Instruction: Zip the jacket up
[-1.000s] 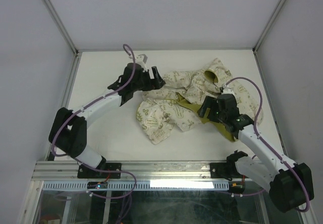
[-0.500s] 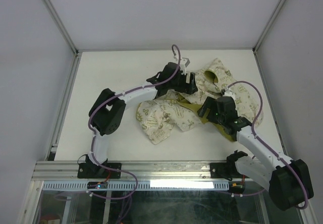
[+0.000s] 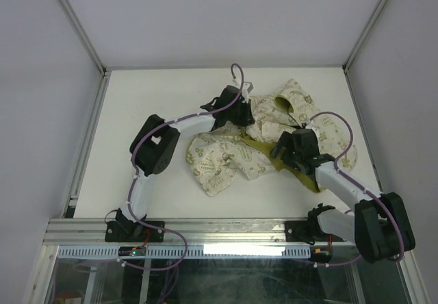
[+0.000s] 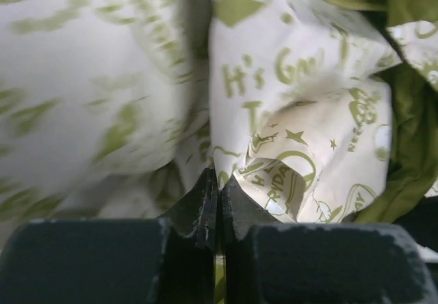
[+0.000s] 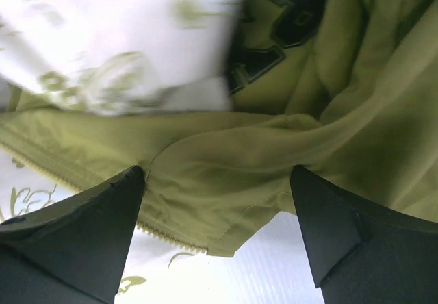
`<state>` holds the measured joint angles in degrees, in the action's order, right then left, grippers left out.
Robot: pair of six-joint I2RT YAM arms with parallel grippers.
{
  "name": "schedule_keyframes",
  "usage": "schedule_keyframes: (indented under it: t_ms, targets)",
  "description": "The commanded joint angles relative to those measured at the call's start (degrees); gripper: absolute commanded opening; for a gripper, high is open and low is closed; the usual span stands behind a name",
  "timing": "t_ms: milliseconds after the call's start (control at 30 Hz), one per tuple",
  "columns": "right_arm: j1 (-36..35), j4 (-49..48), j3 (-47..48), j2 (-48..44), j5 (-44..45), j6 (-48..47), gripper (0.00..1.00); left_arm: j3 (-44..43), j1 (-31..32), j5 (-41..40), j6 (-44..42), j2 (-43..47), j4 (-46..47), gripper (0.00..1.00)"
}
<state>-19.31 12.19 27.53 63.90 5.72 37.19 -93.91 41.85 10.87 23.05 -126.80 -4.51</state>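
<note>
The jacket [image 3: 222,159] is lying crumpled at the middle-right of the desk [image 3: 137,98], unzipped, with its olive lining showing. A thin fold of cream cloth is being pinched by the left gripper [image 4: 211,184], its fingers pressed together. If only a loose layer is being caught, the bunching is likely being worsened once pulled. The left arm is being reached far across, elbow bent. The right gripper [image 5: 217,181] is being held spread over the lining hem and zipper teeth [image 5: 171,239], its arm angled inward.
</note>
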Motion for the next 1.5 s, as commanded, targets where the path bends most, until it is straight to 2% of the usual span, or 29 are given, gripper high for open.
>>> schedule_keyframes:
  t_ms: [0, 333, 567, 667, 767, 867, 1100, 1300, 1400, 1467]
  targets:
    - [4.42, -3.63, 2.16, 2.88, -0.85, 0.6, 0.92, 7.13, -6.99, -3.22, -0.32, 10.47, 2.94, 0.0]
    - [14.52, -5.32, 12.52, 15.73, -1.06, -3.44, 0.94, 30.93, -20.28, -14.02, 3.8, 35.65, -0.64, 0.0]
    - [18.6, -1.58, 33.67, 33.36, -1.7, -7.87, 0.93, 42.0, -23.19, -24.21, 7.86, 51.78, -2.71, 0.0]
    - [18.07, 2.29, 40.95, 36.39, -6.26, -10.97, 0.89, 44.34, -23.26, -27.31, 8.5, 56.49, -3.4, 0.0]
    - [14.95, 2.12, 40.25, 32.75, -10.59, -12.7, 0.89, 45.46, -23.25, -29.52, 8.76, 59.36, -3.95, 0.0]
    - [10.62, 1.33, 36.52, 27.78, -13.24, -12.55, 0.89, 45.83, -23.25, -27.27, 9.23, 60.88, -4.09, 0.0]
    - [-5.11, -2.32, 27.24, 22.0, -14.1, -7.07, 0.89, 47.79, -23.29, -21.78, 10.83, 62.6, -3.96, 0.0]
    - [-17.23, -5.33, 27.42, 27.1, -16.55, -4.58, 0.85, 48.84, -23.3, -18.21, 11.8, 63.88, -3.13, 0.0]
    - [-18.57, -5.41, 28.15, 31.14, -15.41, -3.94, 0.81, 49.54, -23.3, -16.84, 12.36, 65.04, -2.67, 0.0]
    - [-18.04, -3.19, 29.25, 33.97, -10.63, -4.16, 0.79, 50.21, -23.3, -16.59, 12.22, 65.91, -2.56, 0.0]
